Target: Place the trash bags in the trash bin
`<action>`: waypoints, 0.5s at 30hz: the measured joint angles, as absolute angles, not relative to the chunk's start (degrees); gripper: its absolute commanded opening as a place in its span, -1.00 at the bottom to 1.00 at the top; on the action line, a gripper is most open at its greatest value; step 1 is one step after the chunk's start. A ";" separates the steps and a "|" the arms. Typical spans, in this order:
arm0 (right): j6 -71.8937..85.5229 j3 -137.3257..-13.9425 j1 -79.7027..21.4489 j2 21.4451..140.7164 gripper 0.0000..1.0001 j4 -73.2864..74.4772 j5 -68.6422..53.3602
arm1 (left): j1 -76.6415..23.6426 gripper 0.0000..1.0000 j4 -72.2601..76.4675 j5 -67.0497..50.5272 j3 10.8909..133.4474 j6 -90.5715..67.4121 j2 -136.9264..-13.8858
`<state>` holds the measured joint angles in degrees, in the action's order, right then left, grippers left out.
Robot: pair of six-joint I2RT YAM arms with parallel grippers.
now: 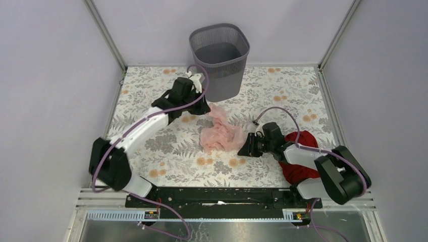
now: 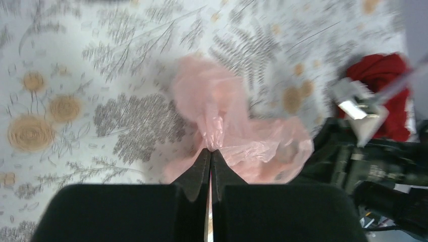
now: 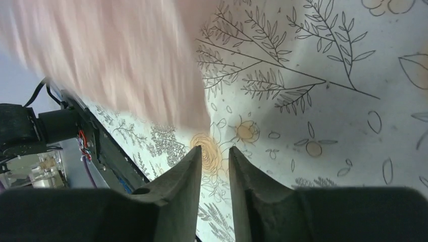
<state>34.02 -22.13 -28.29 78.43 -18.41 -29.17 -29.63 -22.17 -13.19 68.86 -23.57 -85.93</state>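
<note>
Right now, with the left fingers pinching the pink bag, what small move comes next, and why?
Probably lift the left fingers straight up: they are shut on a twist of the trash bag, which mostly lies on the table, below the rim of the trash bin just beyond. The right fingers hold nothing.

Two robot arms share one build: the left arm [image 1: 146, 126] and the right arm [image 1: 343, 176] pair white link shells with bulky matte-black joint housings, both bolted to a long black base rail [image 1: 217, 196] where thin red wires [image 1: 160, 201] show near its ends. A pale purple cable [image 1: 207, 83] trails along the left one and a matching cable [image 1: 275, 108] along the right. The left end effector [image 2: 210, 151] and right end effector [image 3: 214, 148] are black with a white bracket on top, each with two fingers, broad at the root and tapering to blunt wedge tips.
</note>
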 measured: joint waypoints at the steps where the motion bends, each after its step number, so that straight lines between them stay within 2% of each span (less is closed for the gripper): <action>1: 33.80 -21.91 -28.34 77.06 -0.05 -16.86 -28.62 | -29.71 -1.00 -19.94 -13.52 67.26 -23.27 -83.11; 5: 31.33 -23.79 -28.42 68.23 0.34 -10.09 -25.23 | -30.83 -1.00 -13.06 -15.00 61.78 -22.11 -74.19; 9: 28.40 -29.10 -28.45 61.69 0.81 -5.21 -20.67 | -33.34 -1.00 -7.81 -16.25 59.07 -20.86 -69.49; 11: 28.05 -30.35 -28.45 59.27 0.87 -5.39 -19.66 | -34.35 -1.00 -6.07 -16.71 58.46 -20.43 -68.69; 15: 28.42 -33.28 -28.45 60.20 0.85 -5.50 -18.63 | -35.64 -1.00 -4.64 -16.78 57.69 -19.42 -67.94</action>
<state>28.42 -33.28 -28.45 60.20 -5.50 -18.63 -35.64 -4.64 -16.78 57.69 -19.42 -67.94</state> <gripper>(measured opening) 0.934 0.004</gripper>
